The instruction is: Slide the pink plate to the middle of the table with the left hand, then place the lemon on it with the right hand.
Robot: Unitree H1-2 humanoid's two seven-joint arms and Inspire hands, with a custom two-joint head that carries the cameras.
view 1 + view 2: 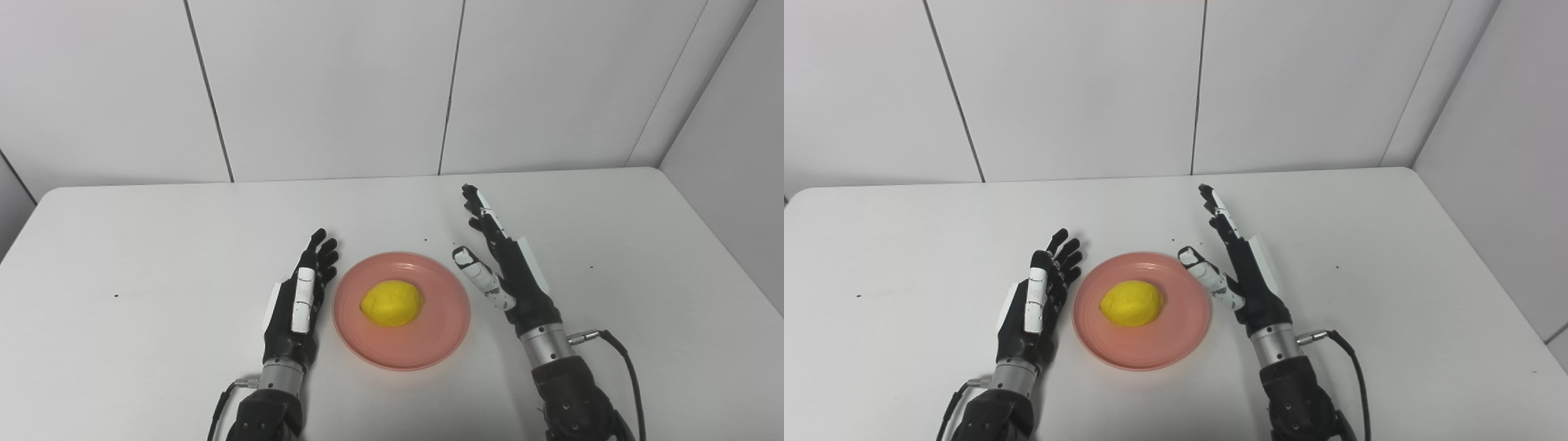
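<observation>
Glossy pink plate (429, 343) (matt table (153, 257)).

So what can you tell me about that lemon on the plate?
The lemon is bright yellow, oval and whole, with a matte, slightly dimpled skin. It lies on its side near the middle of the pink plate, long axis running roughly left to right. Only the plate touches it; the left hand and right hand sit open on either side, clear of it.

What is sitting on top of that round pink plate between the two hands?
A single yellow lemon lies near the middle of the round pink plate. Neither hand touches it. The patch of plate directly beneath the lemon is covered, so anything there cannot be seen.
</observation>
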